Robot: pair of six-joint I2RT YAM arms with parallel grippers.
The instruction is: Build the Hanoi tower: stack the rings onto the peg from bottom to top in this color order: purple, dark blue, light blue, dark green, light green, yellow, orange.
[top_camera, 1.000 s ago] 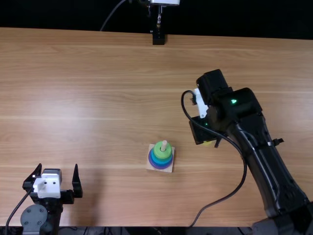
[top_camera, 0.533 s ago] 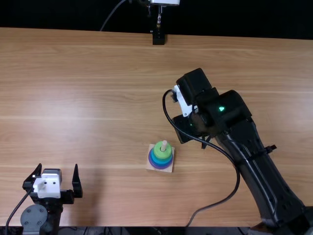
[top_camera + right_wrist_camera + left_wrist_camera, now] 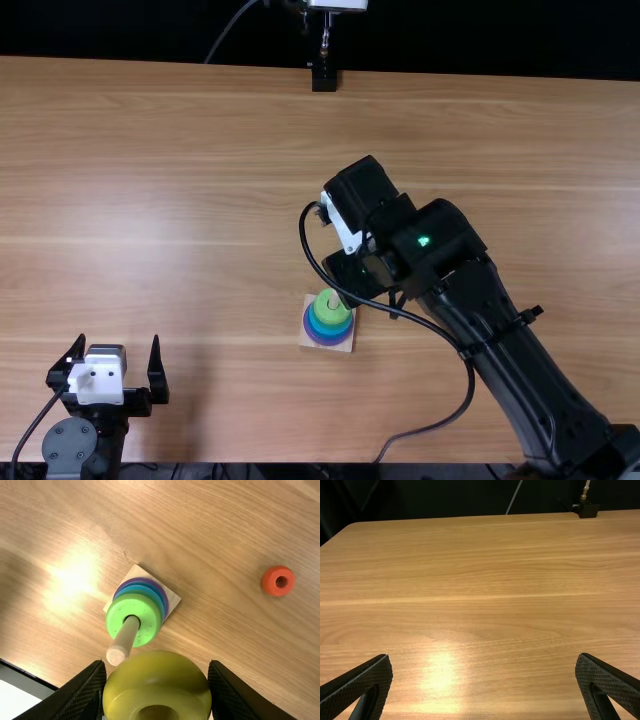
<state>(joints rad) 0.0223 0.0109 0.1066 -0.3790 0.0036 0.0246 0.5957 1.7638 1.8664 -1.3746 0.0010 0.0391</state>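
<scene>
I see the wooden table (image 3: 475, 580), my left gripper (image 3: 118, 340) open above it, black block (image 3: 588, 510) at its far edge, cable (image 3: 514, 497) beyond.

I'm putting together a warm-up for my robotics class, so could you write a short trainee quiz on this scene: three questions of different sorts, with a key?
1. Multiple choice: What does the right gripper hold?
a) the purple ring
b) the yellow ring
c) the dark blue ring

2. True or false: The orange ring lies on the table.

3. Fill in the blank: The top ring on the peg is ______ in color.

Key: 1 b; 2 true; 3 light green.
</scene>
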